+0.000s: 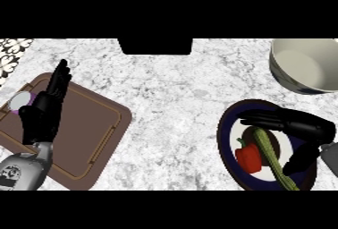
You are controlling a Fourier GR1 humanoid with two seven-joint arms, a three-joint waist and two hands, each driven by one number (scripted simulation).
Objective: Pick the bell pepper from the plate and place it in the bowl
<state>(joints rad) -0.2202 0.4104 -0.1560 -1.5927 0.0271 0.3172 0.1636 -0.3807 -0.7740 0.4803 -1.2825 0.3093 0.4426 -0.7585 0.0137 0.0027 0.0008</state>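
A red bell pepper (249, 157) lies on a dark-rimmed plate (227, 123) at the right, next to a long green vegetable (273, 160). My right hand (300, 126) hovers over the plate's upper part with its fingers stretched to the left and its thumb (301, 159) hanging down to the right of the green vegetable. It is open and holds nothing; the pepper sits just left of and below it. A white bowl (282, 75) with a dark outer wall stands at the top right, beyond the plate. My left hand (45, 106) rests open at the left, fingers up.
A brown cutting board (92, 129) lies under the left hand, with a small purple-and-white object (21, 98) at its left edge. A black block (155, 46) sits at the counter's far edge. Bare marble counter (175, 116) spreads between board and plate.
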